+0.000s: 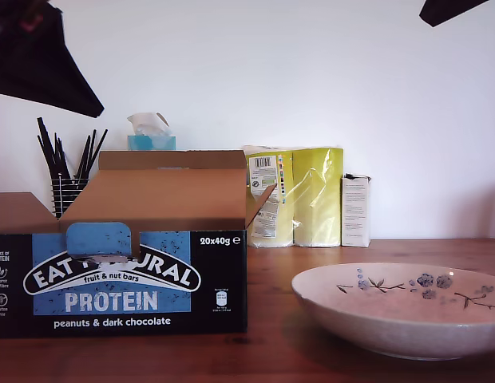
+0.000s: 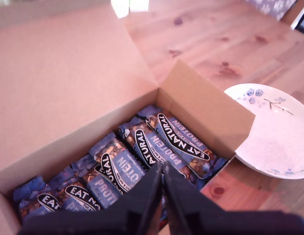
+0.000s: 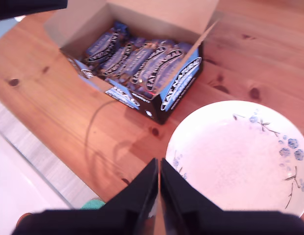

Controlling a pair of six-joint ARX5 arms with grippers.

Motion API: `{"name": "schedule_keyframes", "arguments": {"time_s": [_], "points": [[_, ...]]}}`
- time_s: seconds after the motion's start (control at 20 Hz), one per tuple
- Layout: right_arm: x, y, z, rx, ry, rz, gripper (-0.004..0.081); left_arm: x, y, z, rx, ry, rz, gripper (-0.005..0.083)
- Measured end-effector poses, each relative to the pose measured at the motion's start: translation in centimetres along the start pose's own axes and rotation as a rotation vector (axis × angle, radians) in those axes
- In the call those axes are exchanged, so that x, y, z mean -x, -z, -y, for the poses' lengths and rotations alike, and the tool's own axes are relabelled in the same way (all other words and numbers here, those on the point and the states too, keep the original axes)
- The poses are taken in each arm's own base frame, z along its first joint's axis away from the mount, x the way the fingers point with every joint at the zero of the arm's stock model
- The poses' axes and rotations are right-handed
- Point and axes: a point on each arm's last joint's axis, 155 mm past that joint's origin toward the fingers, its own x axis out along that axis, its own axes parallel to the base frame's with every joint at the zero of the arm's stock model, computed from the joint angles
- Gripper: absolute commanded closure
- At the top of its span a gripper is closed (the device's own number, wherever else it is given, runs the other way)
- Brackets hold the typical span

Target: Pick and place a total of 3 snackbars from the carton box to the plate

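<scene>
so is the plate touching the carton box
Apart. The second wrist view shows a strip of bare wooden table between the carton box and the plate; the exterior view shows the same gap.

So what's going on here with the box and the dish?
Nothing is being held yet. My first gripper hangs shut above the snackbars packed in the open carton box. My second gripper hangs shut over the table near the plate, which has no bars on it.
</scene>
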Motion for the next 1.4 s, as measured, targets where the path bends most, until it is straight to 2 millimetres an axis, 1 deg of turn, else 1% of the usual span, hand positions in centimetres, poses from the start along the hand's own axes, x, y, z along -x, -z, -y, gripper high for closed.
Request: {"name": "schedule_keyframes", "arguments": {"time_s": [0.1, 0.15, 0.2, 0.25, 0.35, 0.45, 0.55, 0.8, 0.95, 1.15, 1.2, 1.25, 1.4], "points": [[0.1, -0.4, 0.0, 0.002, 0.002, 0.014, 0.0783, -0.9, -0.4, -0.1, 0.059, 0.003, -0.041, 0.0423], [0.2, -0.6, 0.0, 0.004, 0.002, 0.02, 0.0783, -1.4, -0.4, -0.2, 0.087, 0.006, -0.071, 0.0338], [0.3, -0.8, 0.0, 0.005, 0.003, 0.026, 0.0783, -1.9, -0.4, -0.2, 0.104, 0.008, -0.098, 0.0297], [0.3, -1.0, 0.1, 0.013, 0.012, 0.034, 0.0783, -2.4, -0.4, -0.3, 0.127, 0.009, -0.133, 0.0284], [0.3, -1.2, 0.2, 0.031, 0.017, 0.039, 0.0783, -3.5, -0.3, -0.7, 0.166, -0.002, -0.195, 0.0284], [0.3, -1.4, 0.2, 0.033, 0.017, 0.049, 0.0783, -4.7, 0.2, -1.3, 0.201, -0.035, -0.253, 0.0284], [0.2, -1.4, 0.2, 0.042, 0.019, 0.043, 0.0783, -5.9, 1.5, -1.9, 0.228, -0.068, -0.313, 0.0284], [0.0, -1.3, 0.3, 0.058, 0.02, 0.038, 0.0783, -8.6, 4.9, -2.4, 0.281, -0.094, -0.431, 0.0286], [0.0, -1.3, 0.3, 0.058, 0.02, 0.039, 0.0783, -9.2, 5.9, -3.1, 0.302, -0.119, -0.461, 0.0286], [0.0, -1.4, 0.3, 0.081, 0.02, 0.04, 0.0783, -9.5, 6.4, -3.5, 0.325, -0.14, -0.472, 0.0281], [0.0, -1.4, 0.3, 0.081, 0.02, 0.04, 0.0783, -9.7, 6.5, -3.5, 0.327, -0.139, -0.475, 0.0267], [0.0, -1.4, 0.3, 0.081, 0.02, 0.04, 0.0783, -9.9, 6.6, -3.5, 0.328, -0.136, -0.478, 0.0255], [0.0, -1.4, 0.3, 0.081, 0.02, 0.04, 0.0783, -10.9, 7.1, -3.9, 0.33, -0.139, -0.484, 0.0254]]}}
